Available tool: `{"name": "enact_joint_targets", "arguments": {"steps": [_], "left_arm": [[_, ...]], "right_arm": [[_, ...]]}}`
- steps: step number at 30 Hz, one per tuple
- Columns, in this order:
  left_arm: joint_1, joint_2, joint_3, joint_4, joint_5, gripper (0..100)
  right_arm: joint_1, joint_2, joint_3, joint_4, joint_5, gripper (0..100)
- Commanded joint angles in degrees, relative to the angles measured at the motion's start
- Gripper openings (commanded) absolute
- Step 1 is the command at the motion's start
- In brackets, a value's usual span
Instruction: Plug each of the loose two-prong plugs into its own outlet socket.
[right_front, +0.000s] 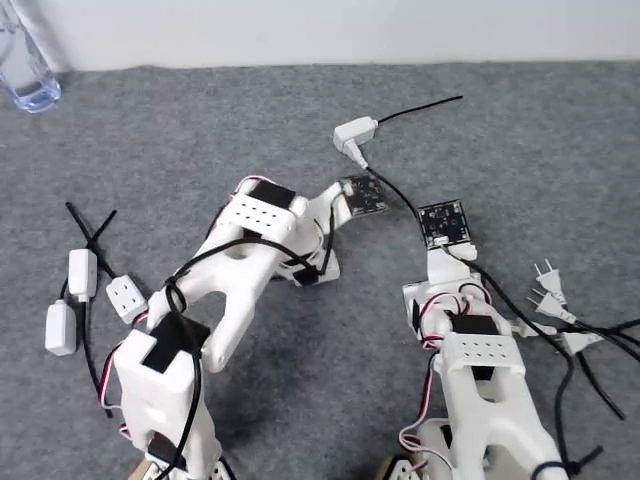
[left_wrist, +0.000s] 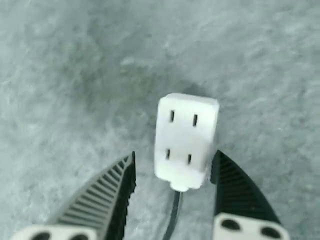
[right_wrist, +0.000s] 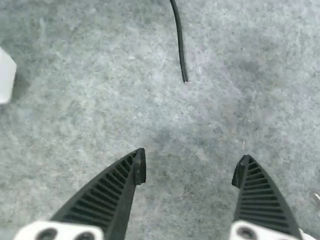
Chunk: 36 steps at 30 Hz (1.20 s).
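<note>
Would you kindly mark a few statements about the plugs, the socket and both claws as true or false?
1. The left claw is open, with a white outlet socket between its fingers. True.
2. The right claw is shut on a plug. False: it is open over grey carpet and holds nothing.
3. Loose two-prong plugs lie on the carpet beside the right arm. True.
4. A plug already sits in the outlet socket at the left claw. False: the slots on its visible face are empty.
</note>
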Motion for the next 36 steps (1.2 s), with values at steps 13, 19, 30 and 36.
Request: {"name": "enact_joint_targets", "arguments": {"steps": [13, 19, 30, 36], "left_arm": [[1.8, -2.5, 2.2, -5.6, 0.4, 23], [3.3, -2.6, 9.0, -12.4, 0.4, 23], [3.4, -2.5, 9.3, -12.4, 0.1, 8], [4.0, -2.5, 9.4, -8.3, 0.0, 1]], "right_arm": [[0.0, -0.5, -1.4, -0.9, -0.2, 28.1], [1.5, -0.9, -1.6, -0.9, -0.3, 28.1], [5.1, -1.0, -2.3, -1.1, -0.8, 28.1], [5.2, -1.0, -2.5, -1.1, -0.8, 28.1]]}}
